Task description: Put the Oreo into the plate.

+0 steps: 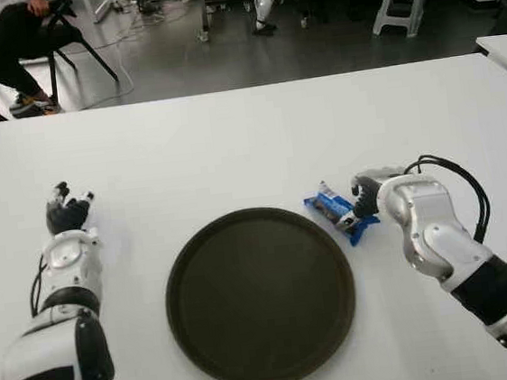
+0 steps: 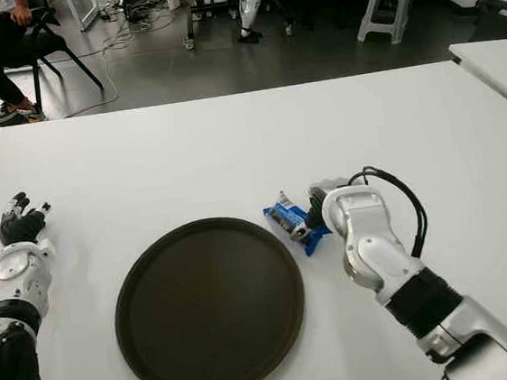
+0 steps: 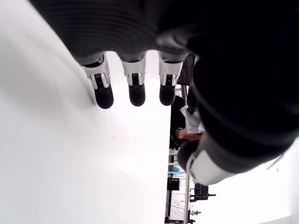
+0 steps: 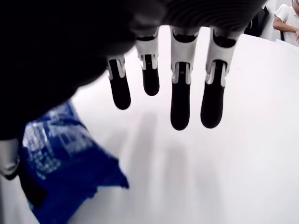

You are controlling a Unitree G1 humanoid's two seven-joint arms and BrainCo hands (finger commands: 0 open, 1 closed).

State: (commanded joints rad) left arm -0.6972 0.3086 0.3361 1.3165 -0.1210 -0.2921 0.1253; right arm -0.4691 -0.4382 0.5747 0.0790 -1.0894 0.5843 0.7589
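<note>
Beside the plate [image 1: 268,370], Oreo pack [image 1: 335,210], right robot hand [image 1: 367,192] adjacent, fingers [image 4: 180,100] extended

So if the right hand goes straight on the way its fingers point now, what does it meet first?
Probably nothing: the right hand points past the Oreo pack, which lies beside its thumb, over bare white table.

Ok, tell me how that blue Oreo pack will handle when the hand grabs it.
The Oreo pack looks like thin, crinkly foil, so it is probably light and slippery. It lies flat, so it likely slides rather than rolls. With the right hand open beside it, a hard squeeze may crush the biscuits.
</note>
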